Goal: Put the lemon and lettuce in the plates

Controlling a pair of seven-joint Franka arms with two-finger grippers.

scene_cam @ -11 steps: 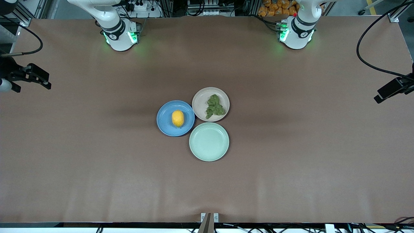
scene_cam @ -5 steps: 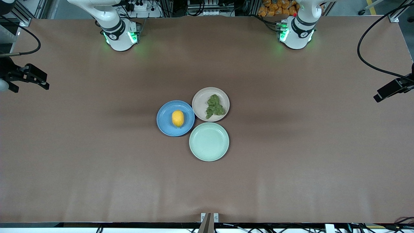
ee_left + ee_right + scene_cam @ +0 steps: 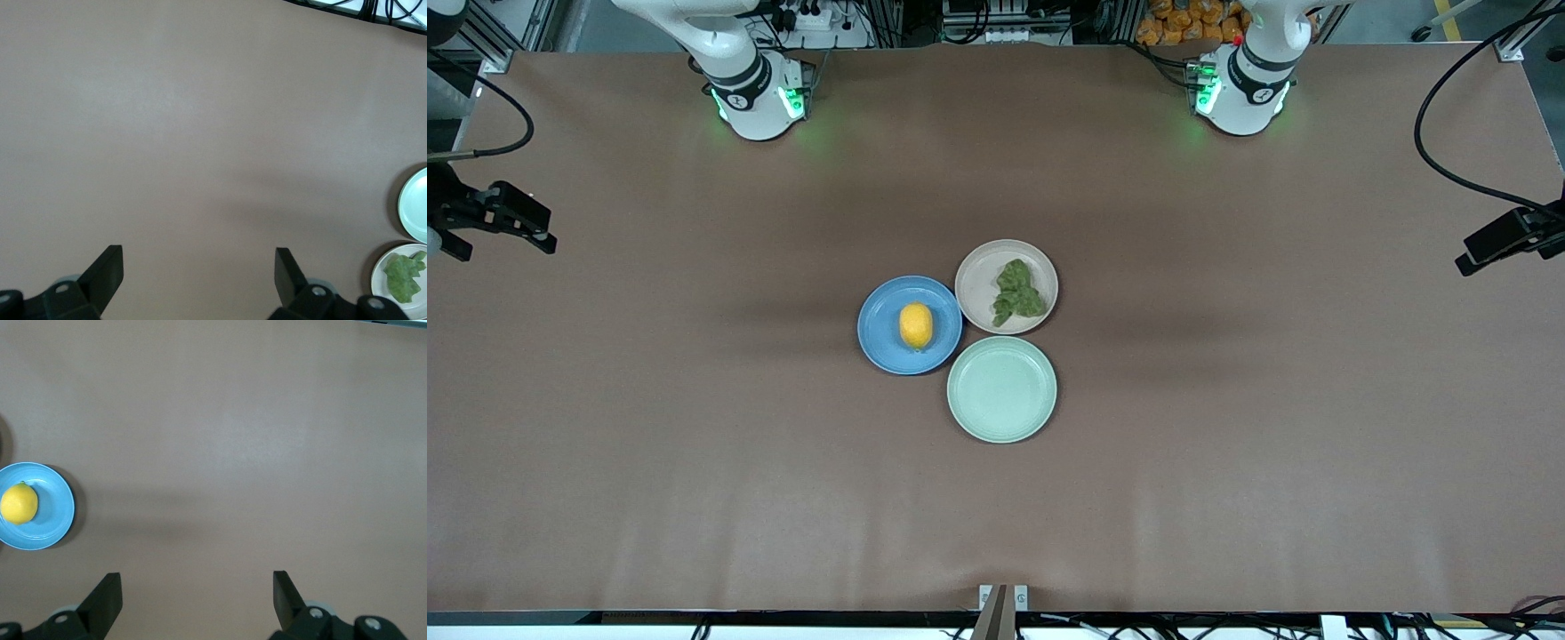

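The lemon (image 3: 916,325) lies in the blue plate (image 3: 882,345). The lettuce (image 3: 1016,292) lies in the beige-pink plate (image 3: 978,277). The two plates touch near the table's middle. My right gripper (image 3: 503,233) is open and empty, high over the right arm's end of the table. My left gripper (image 3: 1507,236) is open and empty, high over the left arm's end. The right wrist view shows its open gripper (image 3: 197,590), the lemon (image 3: 19,503) and the blue plate (image 3: 57,513). The left wrist view shows its open gripper (image 3: 198,267), the lettuce (image 3: 405,277) and its plate (image 3: 380,273).
An empty pale mint-green plate (image 3: 1001,388) sits nearer the front camera, touching both other plates; it also shows in the left wrist view (image 3: 417,213). Bare brown table surrounds the plates. The arm bases (image 3: 756,98) stand along the table's back edge.
The right gripper has drifted a little outward toward its own end of the table, the left one a little toward the back edge. The lemon, lettuce and plates have not moved.
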